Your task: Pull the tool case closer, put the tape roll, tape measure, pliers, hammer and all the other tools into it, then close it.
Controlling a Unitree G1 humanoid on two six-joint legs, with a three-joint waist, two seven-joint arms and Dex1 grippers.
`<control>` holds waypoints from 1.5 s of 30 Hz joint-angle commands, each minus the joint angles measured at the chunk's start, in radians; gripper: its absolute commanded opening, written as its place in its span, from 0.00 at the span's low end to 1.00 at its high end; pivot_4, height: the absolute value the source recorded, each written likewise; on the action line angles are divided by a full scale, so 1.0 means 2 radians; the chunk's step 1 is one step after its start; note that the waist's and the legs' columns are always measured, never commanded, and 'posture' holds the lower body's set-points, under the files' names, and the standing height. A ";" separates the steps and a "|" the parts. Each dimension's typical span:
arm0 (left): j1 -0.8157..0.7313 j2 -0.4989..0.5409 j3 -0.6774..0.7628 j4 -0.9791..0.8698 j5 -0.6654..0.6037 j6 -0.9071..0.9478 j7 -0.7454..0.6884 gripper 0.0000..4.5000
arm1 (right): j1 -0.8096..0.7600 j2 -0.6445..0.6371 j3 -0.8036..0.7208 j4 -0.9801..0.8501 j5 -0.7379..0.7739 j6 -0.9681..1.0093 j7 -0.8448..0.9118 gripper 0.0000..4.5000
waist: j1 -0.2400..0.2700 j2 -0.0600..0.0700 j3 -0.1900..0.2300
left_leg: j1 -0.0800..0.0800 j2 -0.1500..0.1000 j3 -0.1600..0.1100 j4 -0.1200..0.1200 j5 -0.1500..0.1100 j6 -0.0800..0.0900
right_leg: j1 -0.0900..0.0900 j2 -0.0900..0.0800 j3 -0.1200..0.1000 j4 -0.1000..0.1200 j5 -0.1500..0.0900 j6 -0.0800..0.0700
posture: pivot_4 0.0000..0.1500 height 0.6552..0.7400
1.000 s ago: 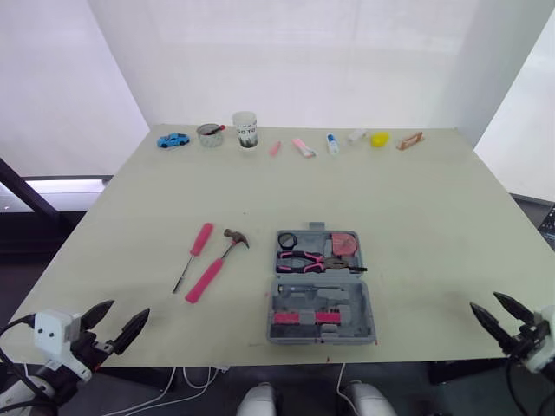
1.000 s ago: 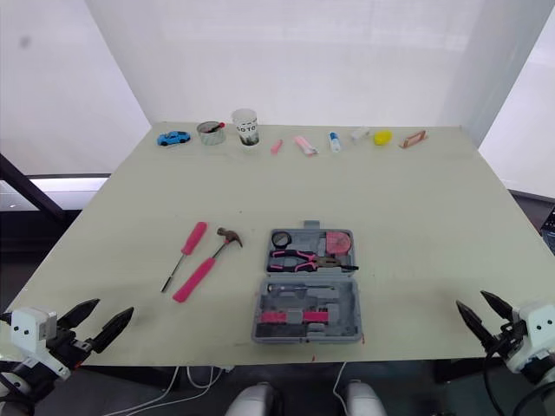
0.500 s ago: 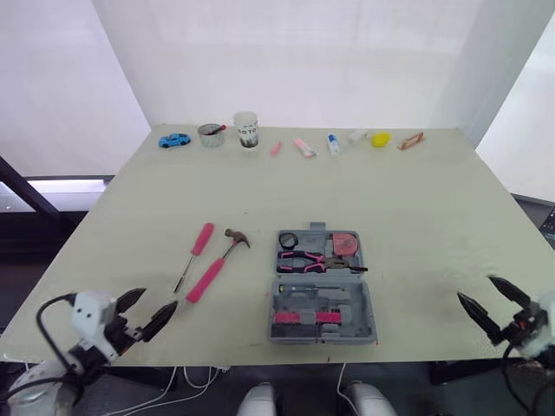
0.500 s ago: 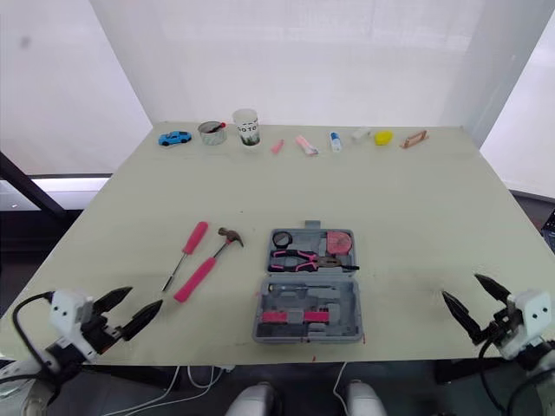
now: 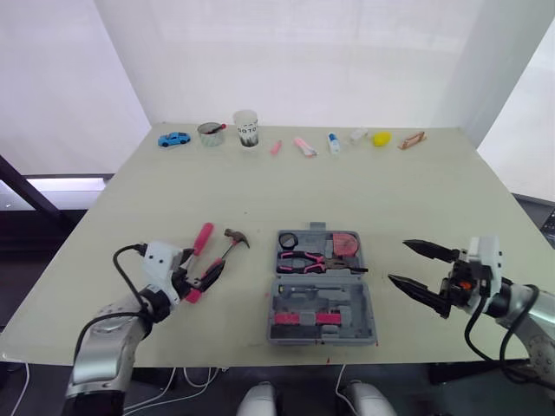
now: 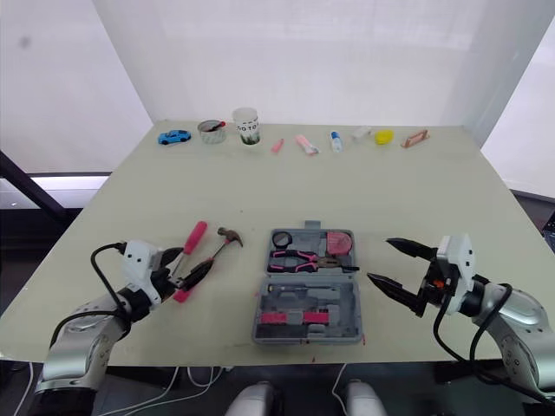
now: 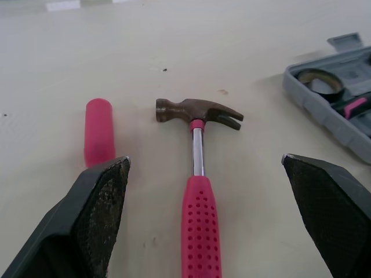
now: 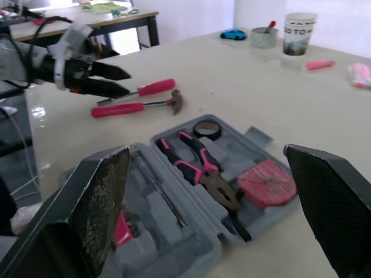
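Left gripper (image 7: 204,158) wide open, lined up on pink-handled steel claw hammer (image 7: 196,174), left of open grey plastic tool case (image 5: 351,305). Pink-handled screwdriver (image 7: 99,130) lies just beside one finger: closing could snag it. Right gripper (image 5: 398,262) open, empty.

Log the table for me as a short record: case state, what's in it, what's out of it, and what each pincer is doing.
case: tool case open, both halves flat on the table
in case, far half: tape roll, pliers, tape measure
outside, left of case: hammer, screwdriver with pink handle
left pincer: open, fingers either side of the hammer handle
right pincer: open, right of the case, holding nothing
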 commanded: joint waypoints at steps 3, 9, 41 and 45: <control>-0.047 0.012 -0.026 -0.001 0.025 0.047 0.024 1.00 | -0.042 0.000 0.021 -0.034 0.003 0.011 0.001 0.99 | 0.000 0.000 0.000 | 0.000 0.000 0.000 0.000 0.000 0.000 | 0.000 0.000 0.000 0.000 0.000 0.000 | 1.00 1.00; -0.107 0.018 -0.063 0.031 0.058 0.119 0.045 1.00 | -0.051 -0.005 0.032 -0.023 0.001 0.019 0.011 0.99 | 0.000 -0.001 0.000 | 0.000 0.000 0.000 0.001 0.000 0.000 | 0.001 0.000 -0.001 0.000 0.000 0.000 | 1.00 1.00; -0.260 -0.039 -0.107 0.305 0.101 0.068 0.003 0.01 | -0.077 0.000 0.046 -0.032 -0.012 0.028 0.010 1.00 | 0.012 0.000 0.000 | 0.000 -0.001 0.000 0.001 0.000 0.000 | 0.001 0.000 -0.001 0.001 0.000 0.000 | 1.00 1.00; -0.263 -0.040 -0.107 0.321 0.104 0.049 -0.001 0.01 | -0.082 0.000 0.048 -0.030 -0.012 0.030 0.014 1.00 | 0.013 0.000 0.000 | 0.000 -0.001 0.000 0.001 0.000 0.000 | 0.001 0.000 -0.001 0.001 0.000 0.000 | 1.00 1.00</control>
